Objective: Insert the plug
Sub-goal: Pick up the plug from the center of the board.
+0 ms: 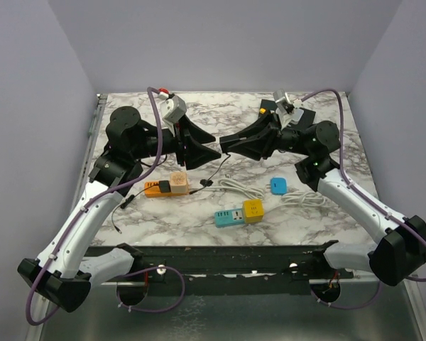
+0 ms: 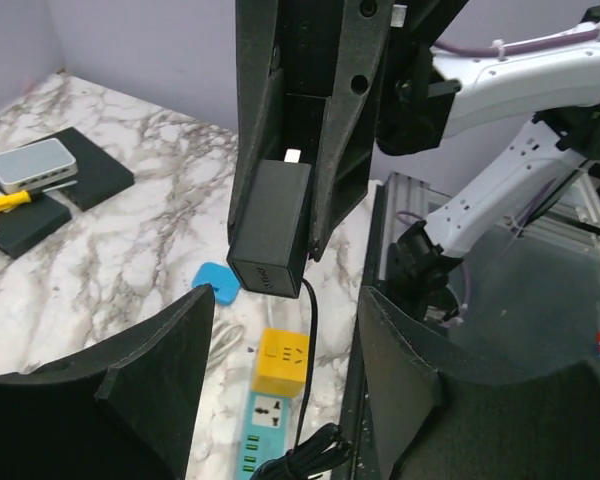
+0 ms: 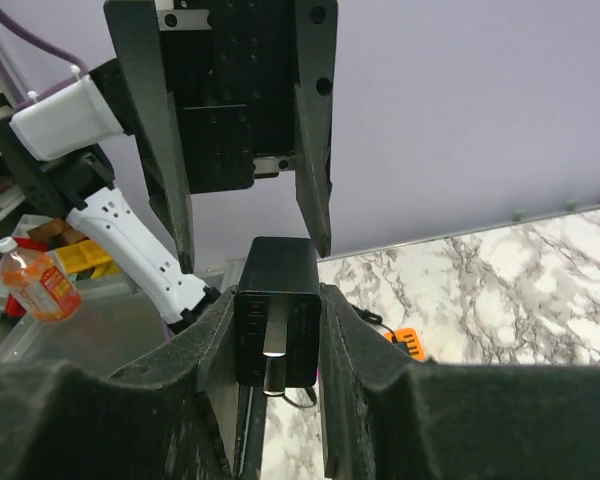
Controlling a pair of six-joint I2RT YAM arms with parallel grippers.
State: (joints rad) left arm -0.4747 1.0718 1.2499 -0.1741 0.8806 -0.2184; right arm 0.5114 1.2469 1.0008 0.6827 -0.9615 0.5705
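Right now your right gripper is clenched on the black power adapter, held in the air over the middle of the counter. Your left gripper faces it with its fingers spread wide, touching nothing. The adapter's black cable hangs down. Nearer the front edge lies the teal power strip, seemingly carrying a yellow cube.

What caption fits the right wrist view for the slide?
Right gripper clamps a black adapter, prongs toward the camera, with the left gripper open just beyond it.
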